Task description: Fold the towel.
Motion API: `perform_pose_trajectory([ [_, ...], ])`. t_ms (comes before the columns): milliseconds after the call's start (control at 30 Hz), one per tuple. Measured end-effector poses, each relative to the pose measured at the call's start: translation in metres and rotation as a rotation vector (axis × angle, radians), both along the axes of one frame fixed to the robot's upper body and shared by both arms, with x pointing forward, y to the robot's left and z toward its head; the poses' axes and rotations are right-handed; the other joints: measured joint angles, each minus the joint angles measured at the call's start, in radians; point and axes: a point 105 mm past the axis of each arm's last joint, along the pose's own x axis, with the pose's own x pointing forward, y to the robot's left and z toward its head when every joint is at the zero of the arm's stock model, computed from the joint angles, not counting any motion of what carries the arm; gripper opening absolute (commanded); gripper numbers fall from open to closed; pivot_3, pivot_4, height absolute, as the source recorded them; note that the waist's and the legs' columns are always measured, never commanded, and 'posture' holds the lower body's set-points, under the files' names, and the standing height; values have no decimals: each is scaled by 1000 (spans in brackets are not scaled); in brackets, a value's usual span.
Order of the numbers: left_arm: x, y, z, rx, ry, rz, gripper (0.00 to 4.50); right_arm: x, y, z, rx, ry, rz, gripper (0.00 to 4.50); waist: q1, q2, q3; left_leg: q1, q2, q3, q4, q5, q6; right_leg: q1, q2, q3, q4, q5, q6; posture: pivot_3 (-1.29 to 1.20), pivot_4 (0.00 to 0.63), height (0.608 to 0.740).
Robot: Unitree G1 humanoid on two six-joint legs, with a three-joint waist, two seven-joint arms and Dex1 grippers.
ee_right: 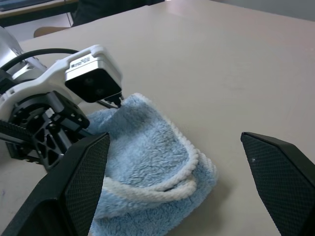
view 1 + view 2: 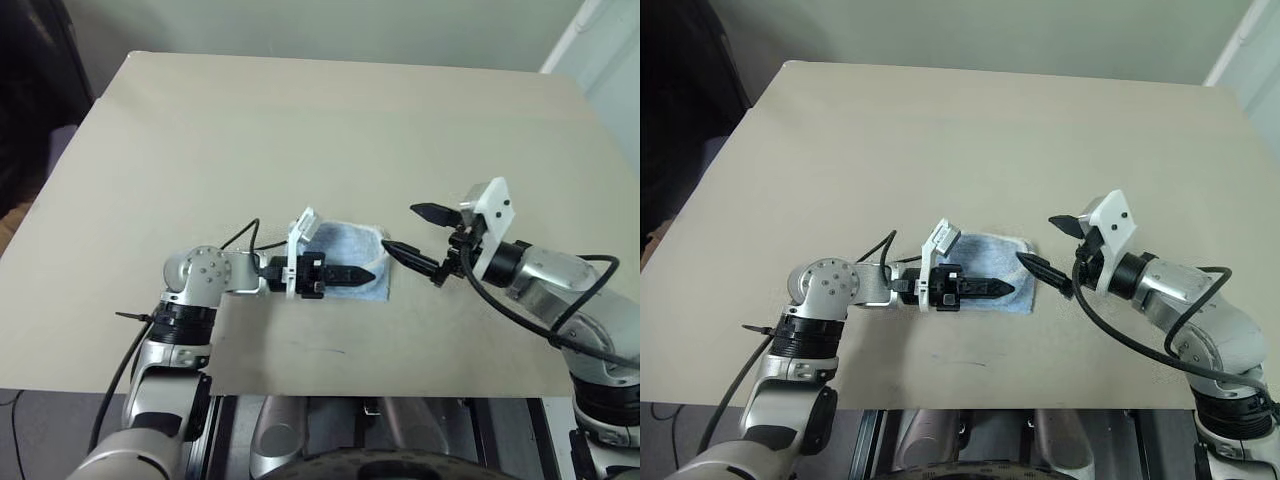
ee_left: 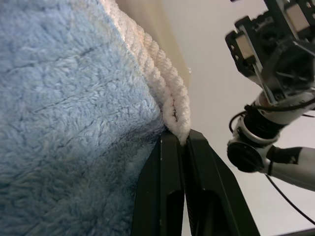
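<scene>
The light blue towel [image 2: 350, 244] lies folded into a small bundle near the table's front edge, its white stitched edging [image 1: 162, 189] curling around the side facing my right arm. My left gripper [image 2: 368, 274] reaches across the towel from the left. It is shut, and the white edging [image 3: 172, 105] is pinched at its fingertips [image 3: 170, 147]. My right gripper [image 2: 400, 226] hovers just right of the towel, wide open and pointing at it, with nothing between its fingers [image 1: 78, 182]. The towel's underside is hidden.
The beige table [image 2: 300, 130] stretches bare behind and to both sides of the towel. Its front edge [image 2: 330, 385] runs close below the grippers. A dark area lies beyond the table's left side and a pale wall at the back.
</scene>
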Motion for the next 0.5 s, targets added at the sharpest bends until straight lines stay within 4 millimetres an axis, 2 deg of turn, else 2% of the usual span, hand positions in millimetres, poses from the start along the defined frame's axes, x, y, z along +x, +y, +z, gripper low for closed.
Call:
perform_pose_trajectory([
  [133, 3, 1, 2, -10, -17, 12, 1031, 0, 0, -2, -4, 3, -1, 4500, 0, 0, 0, 0, 0, 0, 0, 0, 0, 0, 0, 0, 0, 0, 0, 0, 150, 697],
  [333, 0, 1, 9, -62, -20, -8, 3074, 1, 1, -3, -16, -5, -3, 4500, 1, 0, 0, 0, 0, 0, 0, 0, 0, 0, 0, 0, 0, 0, 0, 0, 150, 697],
  [467, -3, 7, 24, -107, -47, -21, 4477, 3, 1, -3, -18, -9, -6, 4500, 1, 0, 0, -1, 0, 0, 0, 0, 0, 0, 0, 0, -1, 0, 0, 0, 150, 697],
  [500, -3, 10, 28, -116, -64, -16, 4477, 3, 0, -3, -17, -8, -7, 4500, 0, 0, 0, -1, 0, 0, 0, 0, 0, 0, 0, 0, -1, 0, 0, 0, 150, 697],
])
